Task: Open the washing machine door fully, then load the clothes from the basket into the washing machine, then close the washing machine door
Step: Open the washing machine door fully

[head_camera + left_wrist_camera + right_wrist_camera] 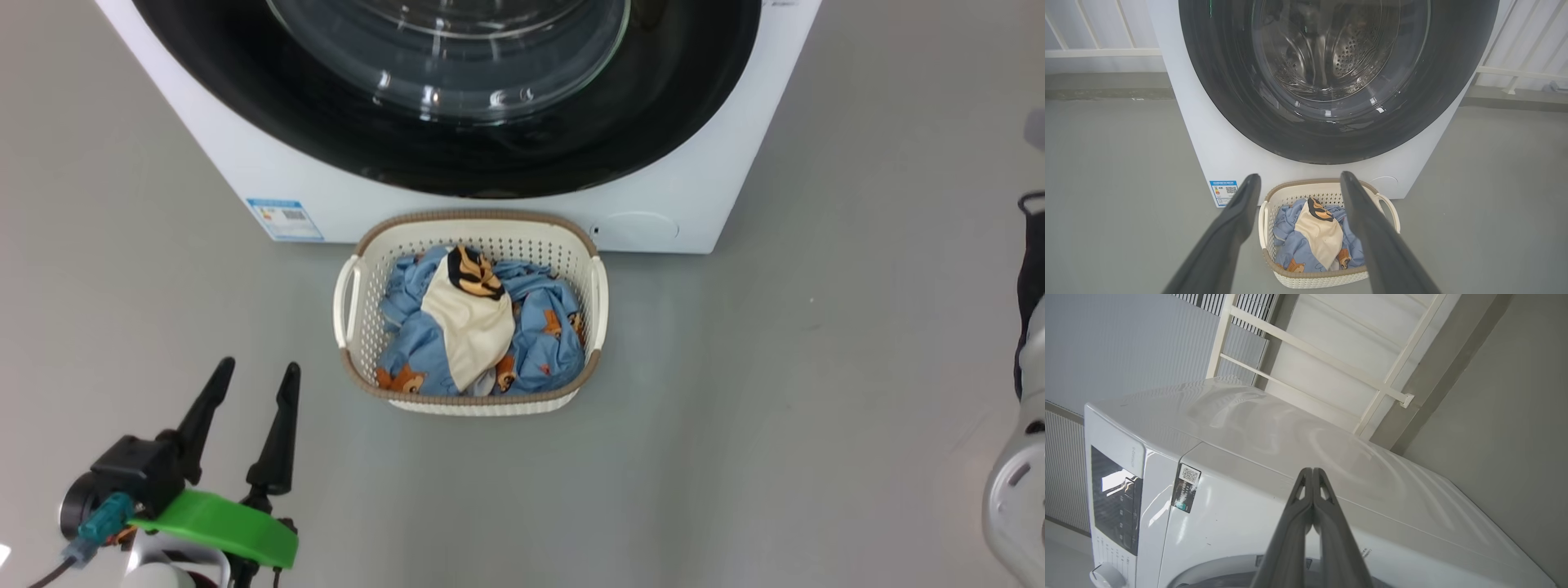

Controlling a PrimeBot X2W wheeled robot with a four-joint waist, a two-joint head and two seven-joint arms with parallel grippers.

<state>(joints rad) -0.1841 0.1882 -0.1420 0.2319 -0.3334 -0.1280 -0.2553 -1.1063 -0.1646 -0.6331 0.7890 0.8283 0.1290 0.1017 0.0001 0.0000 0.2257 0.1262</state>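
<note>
Door shut at the head view's top; basket of clothes centre; our left gripper lower left, fingers apart. Left wrist view: basket low between those fingers, door above. Right wrist view: right gripper bottom centre, fingers together, empty. We judge door-opening is in hand; next we must catch its rim.
</note>
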